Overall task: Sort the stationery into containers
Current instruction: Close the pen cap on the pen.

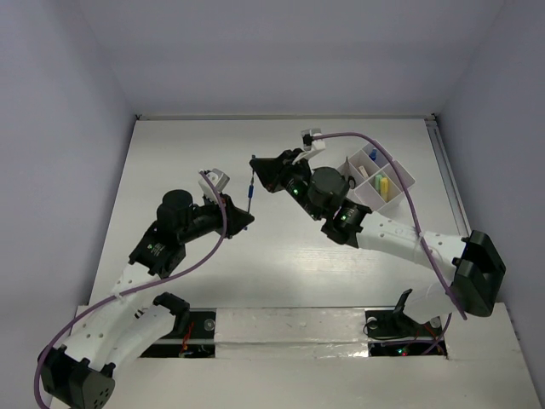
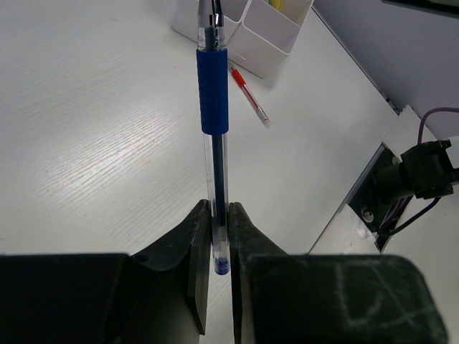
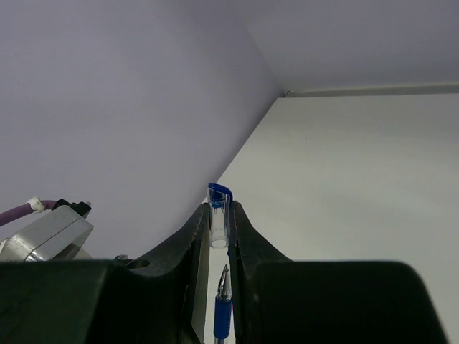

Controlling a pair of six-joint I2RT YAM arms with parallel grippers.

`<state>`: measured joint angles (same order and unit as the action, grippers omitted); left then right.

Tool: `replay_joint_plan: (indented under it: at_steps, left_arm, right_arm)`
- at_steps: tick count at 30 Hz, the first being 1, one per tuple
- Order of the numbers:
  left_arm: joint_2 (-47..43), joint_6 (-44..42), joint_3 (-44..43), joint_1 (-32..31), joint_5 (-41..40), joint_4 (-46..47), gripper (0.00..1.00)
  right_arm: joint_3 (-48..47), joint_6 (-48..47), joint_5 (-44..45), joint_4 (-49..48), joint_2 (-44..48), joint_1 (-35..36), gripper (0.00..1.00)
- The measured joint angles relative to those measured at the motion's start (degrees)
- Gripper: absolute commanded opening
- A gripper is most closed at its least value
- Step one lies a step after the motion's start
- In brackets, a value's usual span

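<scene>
My left gripper (image 2: 219,228) is shut on the rear end of a blue pen (image 2: 214,93) with a clear barrel and blue grip, held above the table. In the top view the pen (image 1: 249,194) spans between my left gripper (image 1: 245,220) and my right gripper (image 1: 255,163). My right gripper (image 3: 219,218) is shut on a clear pen cap with a blue clip (image 3: 219,210), just beyond the pen's bare tip (image 3: 224,281). A red pen (image 2: 249,94) lies on the table near the white organizer tray (image 2: 262,44). The tray (image 1: 400,176) holds yellow, green and blue items.
The tray stands at the back right, close behind my right arm. A metal rail (image 1: 444,166) runs along the table's right edge. Purple cables loop over both arms. Walls close in the table at the back and left.
</scene>
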<state>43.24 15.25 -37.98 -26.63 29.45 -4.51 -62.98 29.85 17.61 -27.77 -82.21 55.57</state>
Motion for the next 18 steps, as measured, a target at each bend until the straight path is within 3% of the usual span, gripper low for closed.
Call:
replay_joint_plan:
  at_steps: [18]
  left_arm:
    - [-0.76,-0.02,-0.02,0.00,-1.07,0.00,0.00]
  right_arm:
    - [0.37,1.11,-0.76,-1.55,-0.15,0.42,0.00]
